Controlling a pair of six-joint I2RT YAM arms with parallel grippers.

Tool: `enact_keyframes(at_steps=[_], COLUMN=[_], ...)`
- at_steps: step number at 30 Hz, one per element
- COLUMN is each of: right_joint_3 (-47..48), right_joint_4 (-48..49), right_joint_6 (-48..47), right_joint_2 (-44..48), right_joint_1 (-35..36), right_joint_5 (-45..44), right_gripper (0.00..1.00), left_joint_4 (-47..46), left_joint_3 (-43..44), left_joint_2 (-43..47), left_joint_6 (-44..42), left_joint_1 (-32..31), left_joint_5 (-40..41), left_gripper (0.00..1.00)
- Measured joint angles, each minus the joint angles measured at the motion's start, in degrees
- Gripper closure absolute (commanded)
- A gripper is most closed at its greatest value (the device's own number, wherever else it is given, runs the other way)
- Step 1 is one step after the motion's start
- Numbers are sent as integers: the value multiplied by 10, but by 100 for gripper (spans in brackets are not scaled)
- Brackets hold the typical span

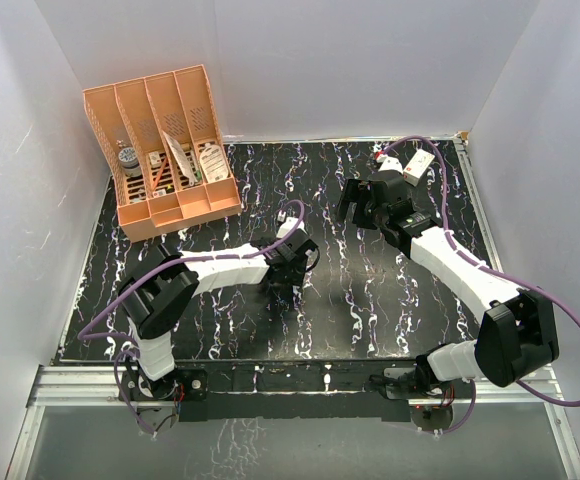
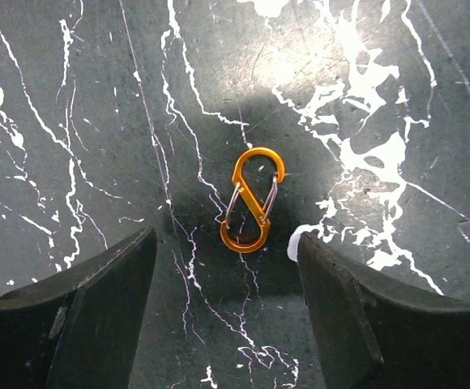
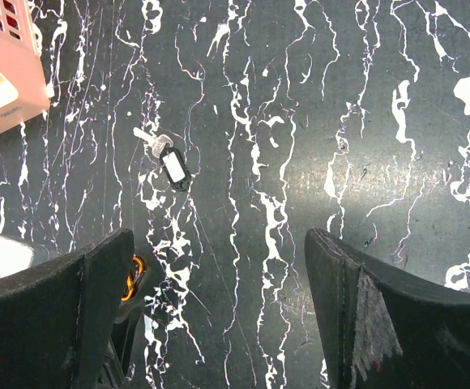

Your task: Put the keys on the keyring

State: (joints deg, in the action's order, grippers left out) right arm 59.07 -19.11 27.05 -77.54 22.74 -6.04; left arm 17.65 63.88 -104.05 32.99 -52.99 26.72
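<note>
Keyring (image 2: pixel 253 200): orange S-shaped clip with two thin wire gates, lying flat on the table (image 1: pixel 370 300). Nothing is touching it.
Keyring vs left gripper (image 2: pixel 227 243): the clip sits pretty much centred on the gap, with its lower loop about level with the fingertips. There's clear space to the finger on either side.
Left gripper state: jaws spread wide, holding nothing, pointed down at a slant toward the marble-look top.
Keys (image 3: pixel 168 164): one small silvery key with a black tag that has a white label, lying flat on the table. It's out ahead of the right gripper (image 3: pixel 219 239), off toward the left side of that view and well clear of both fingers.
Right gripper state: also wide apart and empty, hanging over bare tabletop.
Keys vs keyring: apart, not joined. In the right wrist view a sliver of orange peeks out beside the left-hand finger, nearer the camera than the key. It looks like the same clip, but most of it is hidden.
Orange organizer (image 1: pixel 165 205): far-left of the table with bits in its slots. Its corner just shows in the right wrist view, apart from the key.
Arms from above: both grippers near mid-table, close to each other.
</note>
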Motion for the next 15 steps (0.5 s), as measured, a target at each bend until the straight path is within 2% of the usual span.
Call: enact_keyframes(at_steps=[15], right_joint_3=[0], right_joint_4=[0], right_joint_6=[-2], right_joint_2=[3], right_joint_1=[0], right_joint_5=[0], right_gripper=[15], left_joint_4=[-11], left_joint_3=[19], left_joint_2=[-5], left_joint_6=[-11], left_joint_1=[0], left_joint_5=[-4], left_gripper=[35])
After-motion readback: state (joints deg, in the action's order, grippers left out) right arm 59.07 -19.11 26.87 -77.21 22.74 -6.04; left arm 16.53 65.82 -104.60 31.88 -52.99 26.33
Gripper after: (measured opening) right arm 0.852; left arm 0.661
